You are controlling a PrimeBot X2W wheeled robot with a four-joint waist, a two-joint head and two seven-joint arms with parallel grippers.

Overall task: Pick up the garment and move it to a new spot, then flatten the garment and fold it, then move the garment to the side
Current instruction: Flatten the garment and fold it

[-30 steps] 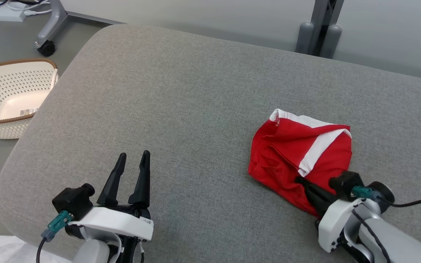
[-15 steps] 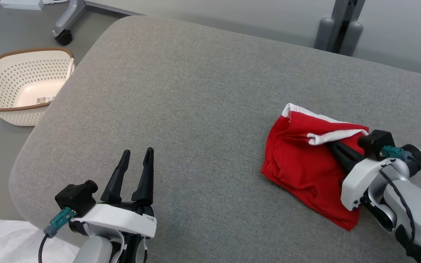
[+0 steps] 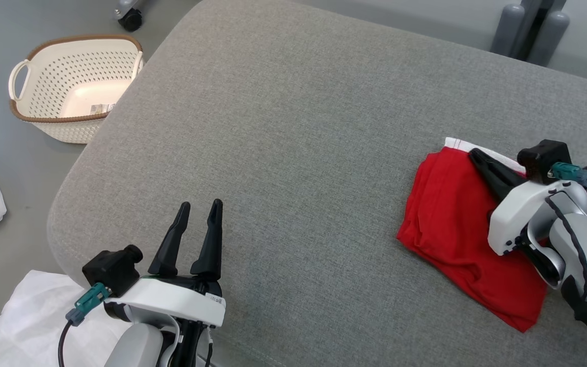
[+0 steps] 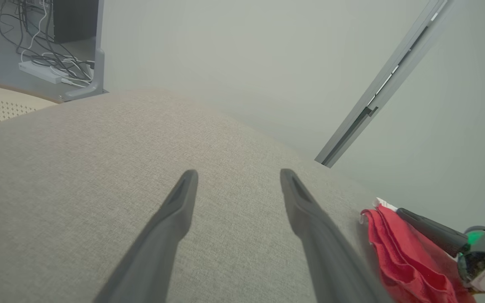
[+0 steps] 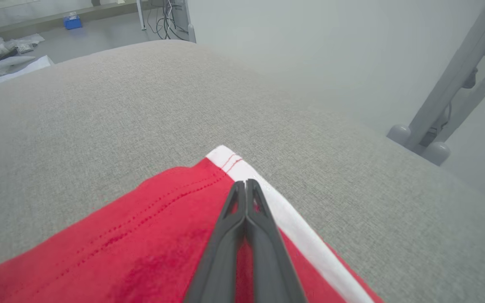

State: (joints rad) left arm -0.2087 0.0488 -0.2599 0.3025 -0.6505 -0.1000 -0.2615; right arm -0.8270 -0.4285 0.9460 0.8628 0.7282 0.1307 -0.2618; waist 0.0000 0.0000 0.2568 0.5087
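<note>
1. Garment: red, near the cushion's right edge. It lay doubled over since a second earlier, so I judged the fold begun.
2. Right end effector: narrow, tips now on the garment's far end.
3. Left end effector: wide, empty.

Bare grey cushion between garment and basket, seemingly unobstructed.

Left gripper and right gripper — tapered black fingers, white shells, grey forearms; teal plug, black cable at the left shell's nine o'clock.
</note>
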